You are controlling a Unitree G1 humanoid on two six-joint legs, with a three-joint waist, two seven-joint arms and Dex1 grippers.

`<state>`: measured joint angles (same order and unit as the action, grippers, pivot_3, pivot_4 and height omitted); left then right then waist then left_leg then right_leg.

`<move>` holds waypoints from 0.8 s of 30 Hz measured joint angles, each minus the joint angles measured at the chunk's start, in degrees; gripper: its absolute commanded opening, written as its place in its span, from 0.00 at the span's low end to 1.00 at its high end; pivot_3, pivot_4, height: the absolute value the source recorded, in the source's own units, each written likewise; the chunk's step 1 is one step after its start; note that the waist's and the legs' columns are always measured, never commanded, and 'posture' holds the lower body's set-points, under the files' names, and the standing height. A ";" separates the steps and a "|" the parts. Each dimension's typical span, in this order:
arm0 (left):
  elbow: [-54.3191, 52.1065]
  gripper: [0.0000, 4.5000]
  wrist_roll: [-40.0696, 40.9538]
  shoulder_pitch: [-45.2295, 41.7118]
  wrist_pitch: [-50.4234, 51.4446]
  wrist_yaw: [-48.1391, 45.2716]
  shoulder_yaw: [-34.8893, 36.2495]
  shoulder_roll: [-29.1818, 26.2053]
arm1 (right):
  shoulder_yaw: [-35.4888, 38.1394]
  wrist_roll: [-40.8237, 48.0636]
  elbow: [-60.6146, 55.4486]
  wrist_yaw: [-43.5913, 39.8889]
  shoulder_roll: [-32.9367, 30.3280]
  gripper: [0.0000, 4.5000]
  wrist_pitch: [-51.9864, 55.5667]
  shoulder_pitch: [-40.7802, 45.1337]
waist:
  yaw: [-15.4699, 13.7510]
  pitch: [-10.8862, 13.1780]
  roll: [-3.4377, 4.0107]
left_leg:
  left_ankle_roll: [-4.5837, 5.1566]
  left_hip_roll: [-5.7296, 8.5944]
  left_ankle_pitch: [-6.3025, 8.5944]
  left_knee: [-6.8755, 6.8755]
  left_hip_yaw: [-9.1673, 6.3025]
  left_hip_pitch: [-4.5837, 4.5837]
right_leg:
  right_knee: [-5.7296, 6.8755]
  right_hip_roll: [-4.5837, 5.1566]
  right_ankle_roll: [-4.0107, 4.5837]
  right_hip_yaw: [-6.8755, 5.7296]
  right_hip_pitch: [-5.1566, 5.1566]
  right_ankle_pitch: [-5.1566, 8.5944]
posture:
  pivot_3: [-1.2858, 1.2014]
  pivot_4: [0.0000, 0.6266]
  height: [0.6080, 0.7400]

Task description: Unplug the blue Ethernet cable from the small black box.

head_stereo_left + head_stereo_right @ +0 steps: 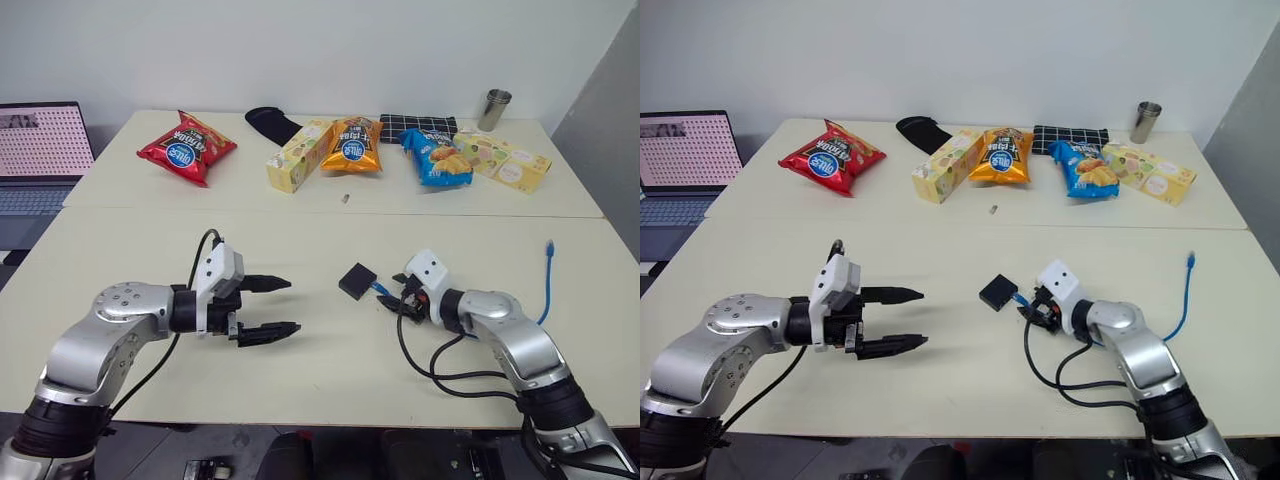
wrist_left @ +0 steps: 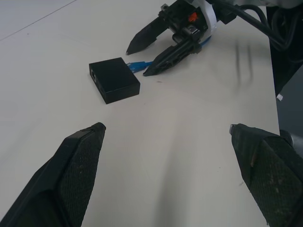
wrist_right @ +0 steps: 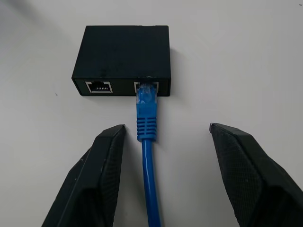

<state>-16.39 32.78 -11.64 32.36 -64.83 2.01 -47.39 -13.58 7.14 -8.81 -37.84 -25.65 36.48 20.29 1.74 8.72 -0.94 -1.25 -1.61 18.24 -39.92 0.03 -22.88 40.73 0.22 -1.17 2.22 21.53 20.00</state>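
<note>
Nearest the front edge of the table [image 1: 300, 400], the left gripper [image 1: 268, 309] hangs well above the top, left of centre, its two fingers spread wide with nothing between them; it points toward the middle of the table.

To its right, also near the front edge, the right gripper [image 3: 163, 177] faces the box [image 3: 124, 59]. Its fingers stand apart, roughly half spread, one on each side of the blue cable [image 3: 147, 156], with bare table showing between each pad and the cord, so it has hold of nothing. From the head views the fingertips sit just beside the box's near edge.

The box lies flat near the centre of the table's front half. It has two ports on the edge facing the right gripper; the cable's plug sits in one, the other is bare. From there the cord runs back under the right wrist and toward the right edge of the table, where its free plug [image 1: 549, 245] lies.

Along the far edge are snack bags [image 1: 187, 147], cartons [image 1: 296, 156] and a metal cup [image 1: 493, 109].

As I judge it, nothing of the unplugging is done: the plug is seated and ungripped. What remains is to close on the plug, probably steady the box, and pull it straight out.
</note>
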 measured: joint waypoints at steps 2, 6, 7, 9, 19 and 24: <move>0.17 1.00 -0.11 -0.08 0.21 0.61 -0.15 0.30 | -0.36 -0.17 -0.06 -0.20 -0.03 0.41 -0.23 0.02 | -0.02 0.00 0.00 | 0.00 0.00 0.00 0.00 0.00 0.00 | 0.00 0.00 0.00 0.00 0.00 0.00 | 0.52 0.24 1.00; 1.39 1.00 -0.28 -0.87 1.64 2.75 -0.59 1.87 | -1.40 -0.72 -0.50 -0.84 -0.39 0.22 -0.81 0.03 | -0.05 0.00 0.00 | 0.00 0.01 0.00 0.00 -0.01 -0.01 | 0.00 0.00 0.00 -0.01 -0.01 0.00 | 0.52 0.24 1.00; 1.74 1.00 -0.30 -1.25 2.25 3.11 -0.61 2.32 | -1.63 -0.91 -0.57 -1.00 -0.63 0.18 -1.06 0.04 | -0.07 0.00 0.00 | 0.00 0.01 0.00 -0.01 -0.01 -0.01 | 0.00 0.00 0.00 0.00 -0.01 0.00 | 0.52 0.24 1.00; 3.34 1.00 0.47 -3.10 4.44 4.60 -0.56 4.30 | -2.92 -1.98 -0.82 -1.91 -2.04 0.06 -2.56 0.44 | -0.19 0.00 0.00 | 0.00 0.03 0.00 -0.03 -0.02 -0.02 | 0.00 0.01 0.00 -0.01 -0.01 0.00 | 0.52 0.24 1.00; 6.25 1.00 13.81 -8.10 21.18 6.97 1.76 9.00 | -6.36 -10.75 -3.28 -7.00 -10.31 0.02 -26.12 3.16 | 0.09 0.00 0.00 | -0.01 0.00 -0.01 -0.03 -0.01 -0.05 | 0.01 0.00 0.00 -0.02 0.04 0.00 | 0.52 0.24 1.00; 7.50 1.00 15.54 -9.68 23.35 8.99 2.38 11.11 | -7.73 -13.95 -3.46 -8.55 -11.43 0.02 -39.01 4.67 | 0.00 0.00 -0.01 | -0.02 0.00 -0.01 -0.08 0.00 -0.04 | 0.00 0.01 0.00 -0.01 0.01 0.00 | 0.52 0.24 1.00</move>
<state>-8.89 48.32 -21.33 55.71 -55.85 4.38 -36.28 -21.31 -6.81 -12.27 -46.39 -37.09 -2.52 24.97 1.74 8.72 -0.94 -1.27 -1.60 18.23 -40.00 0.03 -22.92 40.73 0.23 -1.17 2.22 21.55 20.00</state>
